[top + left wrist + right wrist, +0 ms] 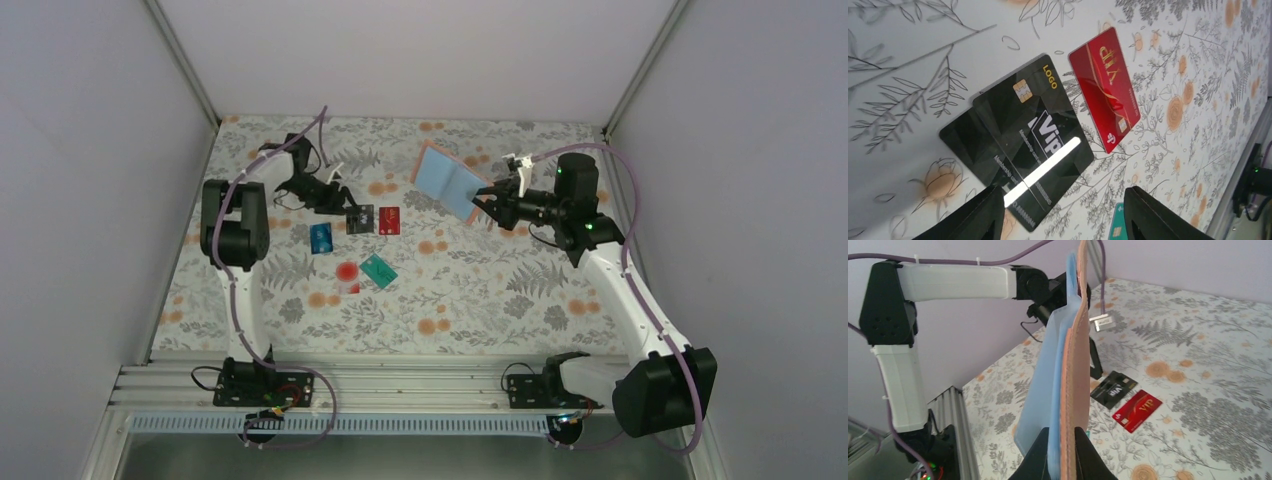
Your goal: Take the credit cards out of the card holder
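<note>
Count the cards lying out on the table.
6: two overlapping black cards, a red card beside them, a blue card nearer-left, then a teal card and a pale red-dot card nearest the arms. The card holder may hide more.

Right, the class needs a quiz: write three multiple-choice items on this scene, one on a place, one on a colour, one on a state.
1. Where is the card holder? A flat on the table; B in the jaws of the right gripper; C under the cards.
2. Which colour card lies below the left gripper? A purple; B yellow; C black.
3. The left jaws are: A open; B shut on a card; C shut on the holder.
B: it stands upright between them. C: the black card lies there. A: fingers apart, gripping nothing.
</note>
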You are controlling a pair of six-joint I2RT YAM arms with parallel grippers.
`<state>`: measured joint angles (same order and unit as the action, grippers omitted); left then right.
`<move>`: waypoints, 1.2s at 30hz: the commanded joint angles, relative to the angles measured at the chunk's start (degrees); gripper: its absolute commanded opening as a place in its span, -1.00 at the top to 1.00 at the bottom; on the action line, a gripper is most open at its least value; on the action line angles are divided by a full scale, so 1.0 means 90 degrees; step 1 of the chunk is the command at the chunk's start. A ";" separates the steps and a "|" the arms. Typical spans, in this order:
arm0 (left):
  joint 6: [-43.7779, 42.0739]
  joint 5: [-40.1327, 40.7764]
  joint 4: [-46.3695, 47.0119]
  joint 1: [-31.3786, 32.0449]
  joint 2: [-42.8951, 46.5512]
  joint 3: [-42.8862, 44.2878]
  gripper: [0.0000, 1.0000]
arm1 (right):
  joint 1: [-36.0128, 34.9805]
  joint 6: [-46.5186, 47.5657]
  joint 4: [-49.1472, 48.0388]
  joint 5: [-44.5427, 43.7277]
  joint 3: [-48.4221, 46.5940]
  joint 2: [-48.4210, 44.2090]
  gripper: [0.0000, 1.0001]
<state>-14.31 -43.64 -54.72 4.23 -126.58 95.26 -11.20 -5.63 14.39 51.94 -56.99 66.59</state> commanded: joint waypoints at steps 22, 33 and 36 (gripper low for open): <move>-0.0914 0.0790 0.0452 -0.0059 0.4580 -0.1311 -1.00 | -0.0684 0.0104 0.1643 0.0561 -0.0005 0.1888 0.92; -0.1015 0.0876 0.0465 -0.0065 0.4890 -0.1613 -1.00 | -0.0729 -0.0078 0.1908 -0.2169 -0.0228 0.3041 -0.43; -0.1011 0.0968 0.0542 -0.0074 0.4993 -0.1717 -1.00 | -0.0543 -0.0540 0.1837 -0.3475 -0.0737 0.2773 -0.98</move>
<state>-23.16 -36.16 -51.03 3.86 -83.37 80.77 -17.74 -5.32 31.86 38.63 -56.77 94.80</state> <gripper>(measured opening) 0.998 0.829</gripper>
